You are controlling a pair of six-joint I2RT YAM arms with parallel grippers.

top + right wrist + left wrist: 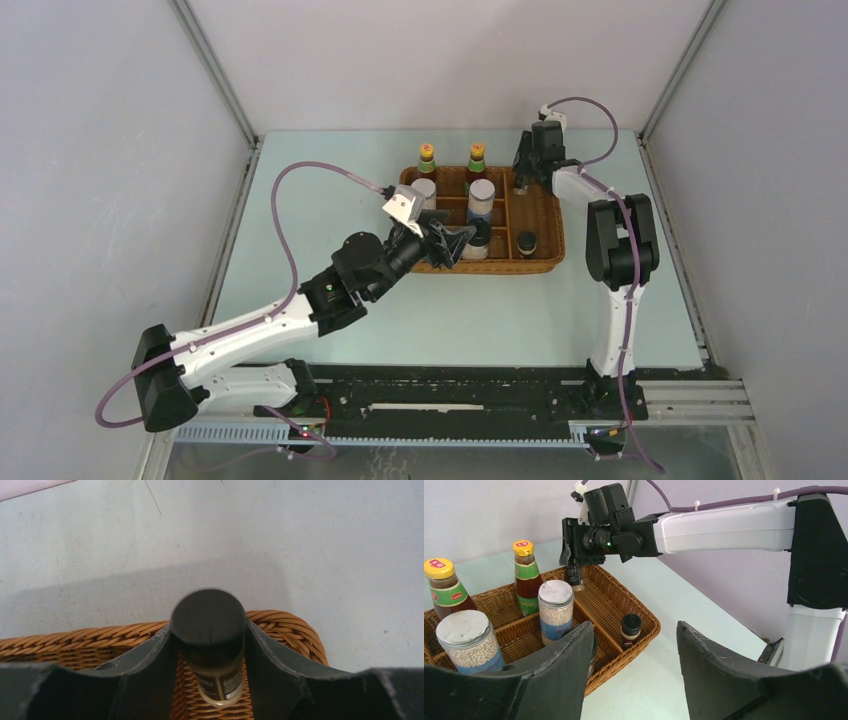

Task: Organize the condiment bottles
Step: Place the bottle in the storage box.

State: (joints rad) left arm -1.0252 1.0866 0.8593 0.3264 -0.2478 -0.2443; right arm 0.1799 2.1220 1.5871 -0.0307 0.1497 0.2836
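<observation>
Bottle between the fingers: tiny dark glass bottle with a flat black cap (pixel 209 614), upright over the far right corner compartment of the tray. Whether its base touches the wicker floor cannot be told.
Right gripper (pixel 210 636): opening to release that bottle, both dark fingers at the sides of the cap. The fingers are high on it, probably so they stay above the tray's wall.
Tray: brown wicker divided tray (pixel 300 630), standing mid-way across the pale green table (pixel 330 200).
Twin bottle: a 2nd tiny dark black-capped bottle (pixel 630 629) stands in the near right compartment. The other one seems meant for the same right-hand column, like beside like.
Other bottles: 2 dark sauce bottles with yellow caps (pixel 525 575) in the far row; 2 silver-topped shakers with blue-white labels (pixel 555 611) in front of them; 1 white black-capped bottle (pixel 478 245) at the near edge. A 2nd white one cannot be made out.
Left gripper (pixel 456 244): spread wide and holding nothing, above the tray's near rim just beside the white bottle — likely kept high and clear of the right arm's work.
Step, as judged: setting down, late in the task.
Risk: such a narrow bottle could tip if let go before it is seated.
</observation>
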